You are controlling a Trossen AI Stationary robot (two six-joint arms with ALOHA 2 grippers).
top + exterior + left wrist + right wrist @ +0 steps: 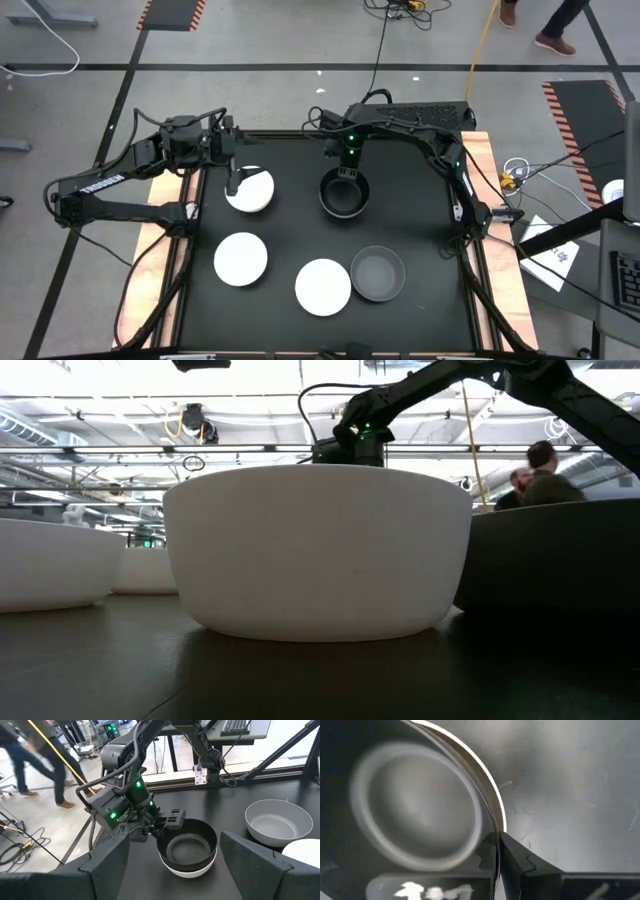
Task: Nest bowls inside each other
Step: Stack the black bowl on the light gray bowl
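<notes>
Right gripper (345, 172) pinches the far rim of the black bowl (343, 195), fingers closed tight on it; that bowl sits nested in a white one, far centre of the mat. Left gripper (233, 178) hovers spread open by the white bowl (250, 190) at far left – two more white bowls (241, 258) and a grey bowl (378, 273) sit along the near side.

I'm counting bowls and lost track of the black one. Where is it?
In the high view the black bowl sits at the table's back centre, nested in a white bowl, with the right hand pinching its rim.
</notes>
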